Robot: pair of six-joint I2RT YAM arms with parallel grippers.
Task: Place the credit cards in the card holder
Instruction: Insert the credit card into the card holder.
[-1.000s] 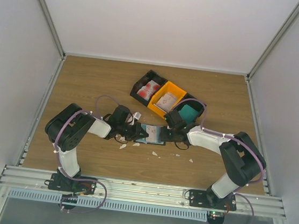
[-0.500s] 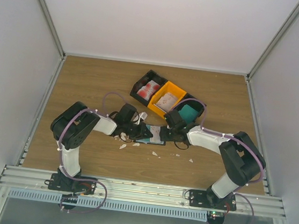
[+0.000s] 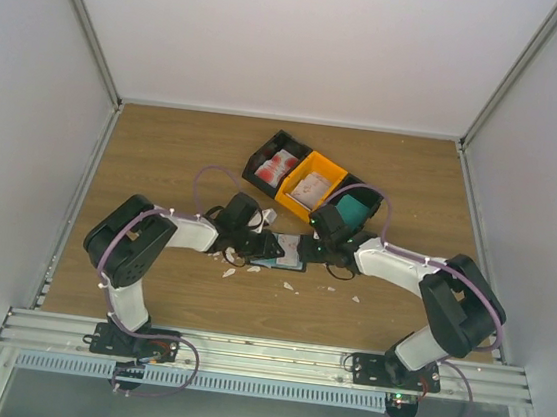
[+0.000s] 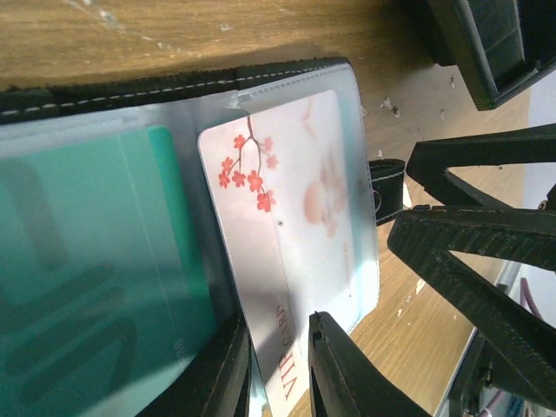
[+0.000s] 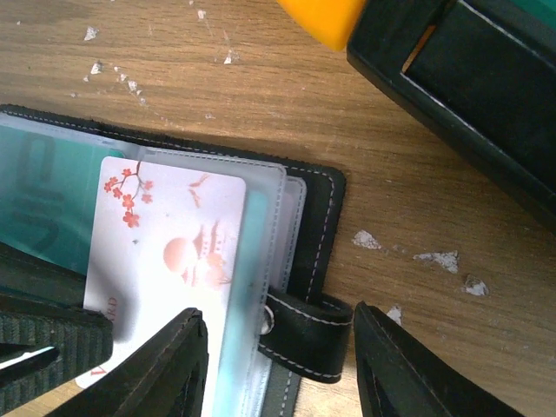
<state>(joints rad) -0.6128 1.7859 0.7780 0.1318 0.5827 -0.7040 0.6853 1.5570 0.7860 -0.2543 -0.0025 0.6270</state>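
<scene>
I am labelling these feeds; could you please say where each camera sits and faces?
Top external: above and behind, looking down at the table; left arm and right arm meet at the open card holder.
Left wrist: on the left arm, close over the blossom card; left claw at bottom.
Right wrist: on the right arm, over the holder's strap; right claw at bottom.
Shared: both wrist views show that card.

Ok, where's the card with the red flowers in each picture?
Top external: blossom card, a pale speck just below the middle.
Left wrist: centre, running down to the bottom edge.
Right wrist: lower left.
Shared landmark: the black card holder around it.
</scene>
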